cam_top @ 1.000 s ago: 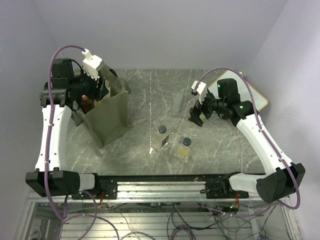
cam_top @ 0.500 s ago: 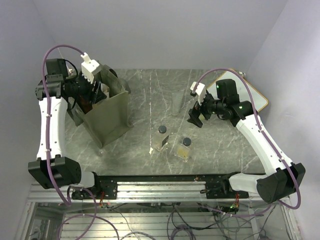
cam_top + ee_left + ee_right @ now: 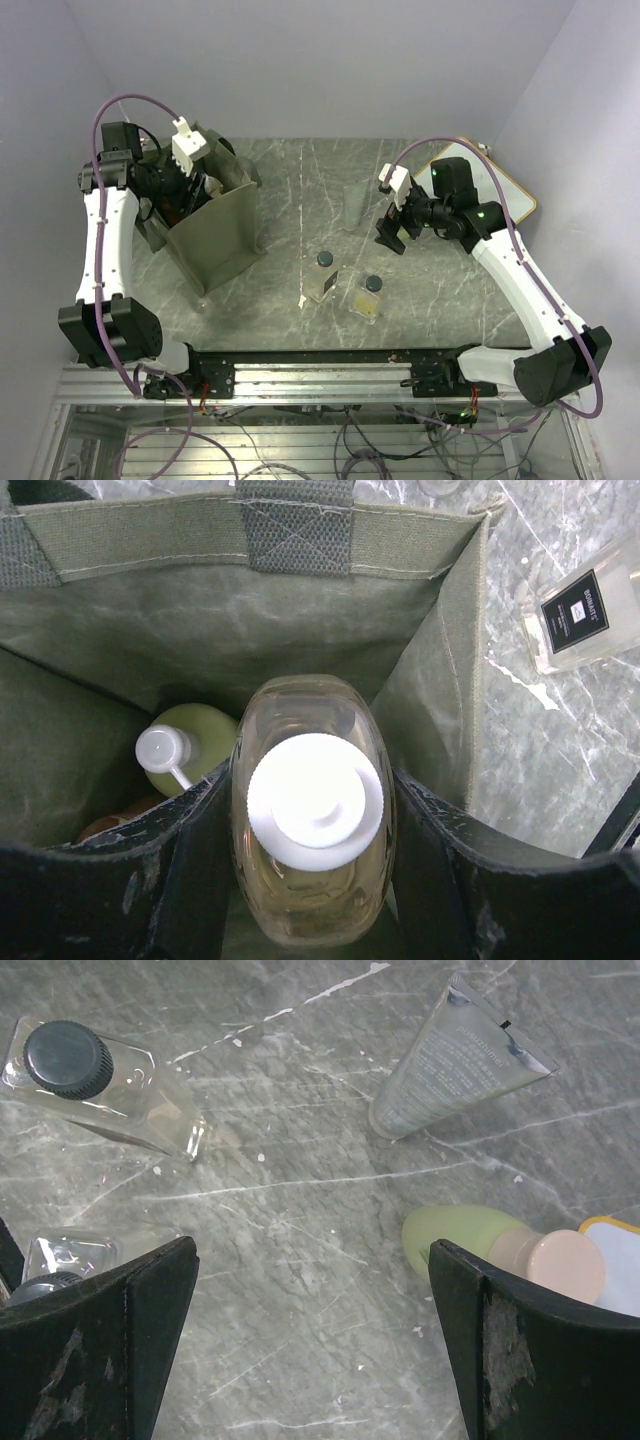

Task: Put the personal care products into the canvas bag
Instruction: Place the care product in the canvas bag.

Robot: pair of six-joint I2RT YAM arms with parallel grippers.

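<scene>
Only wrist-side, left claw [image 3: 312,875] clamping cream bottle [image 3: 313,730], over canvas bag [image 3: 200,620]

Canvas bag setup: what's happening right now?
The left gripper holds a white-capped bottle at the mouth of the canvas bag; a yellow-green pump bottle already sits inside. The right gripper hovers open above the table, over what's left: a grey tube, two clear square bottles and a green bottle with a peach cap.

White arm links [image 3: 100,250], blk joints [image 3: 108,330], purple cables [image 3: 130,100], green LEDs [image 3: 482,211], scuffed blk claw fingers [image 3: 520,1360]
</scene>
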